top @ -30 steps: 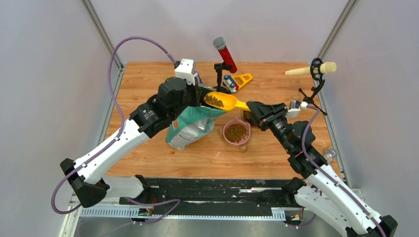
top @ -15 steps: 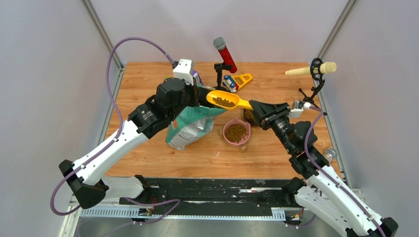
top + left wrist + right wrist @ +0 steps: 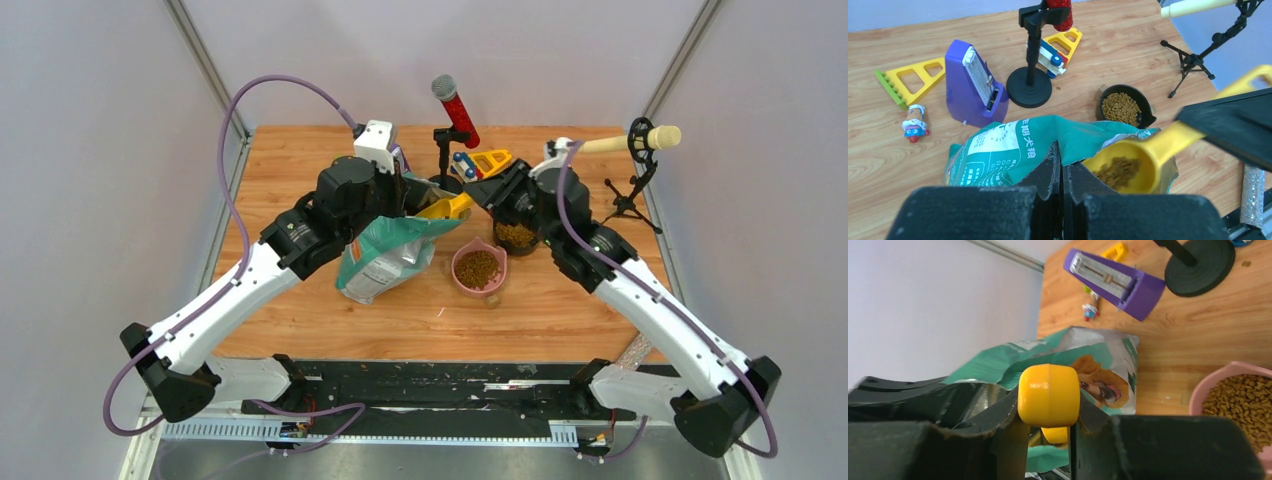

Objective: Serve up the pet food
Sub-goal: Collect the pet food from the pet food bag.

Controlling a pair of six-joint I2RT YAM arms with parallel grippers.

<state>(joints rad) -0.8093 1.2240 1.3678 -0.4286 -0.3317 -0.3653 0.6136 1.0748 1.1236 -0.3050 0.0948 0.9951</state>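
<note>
Wood-grain desk [image 3: 300, 170] inside pale walls carries everything. The left fingers [image 3: 1053, 172] are clenched on the rim of the teal bag [image 3: 998, 145] and hold its mouth up and open. The right fingers [image 3: 1007, 422] are clamped on the handle of the yellow scoop [image 3: 1128, 170], one on each side. The scoop's bowl sits in the bag mouth, just beside the left fingers.

The pet food [image 3: 1118, 170] lies as a shallow layer in the scoop, well short of full. More of it fills the pink bowl [image 3: 478, 270] to the right of the bag, and a black bowl [image 3: 515, 235] just behind that one holds some too. What remains in the bag is hidden.

Serving looks well along, with both bowls stocked. What seems left is to tip this scoop's food back into the bag.

A black microphone stand [image 3: 1029, 92] and a purple metronome [image 3: 975, 82] sit close behind the bag. Yellow toy pieces [image 3: 908, 80] and a small figure [image 3: 913, 127] lie farther off. The floppy bag rim and the two wrists crowded together are the likeliest snags, and the pink bowl has little room for more.
</note>
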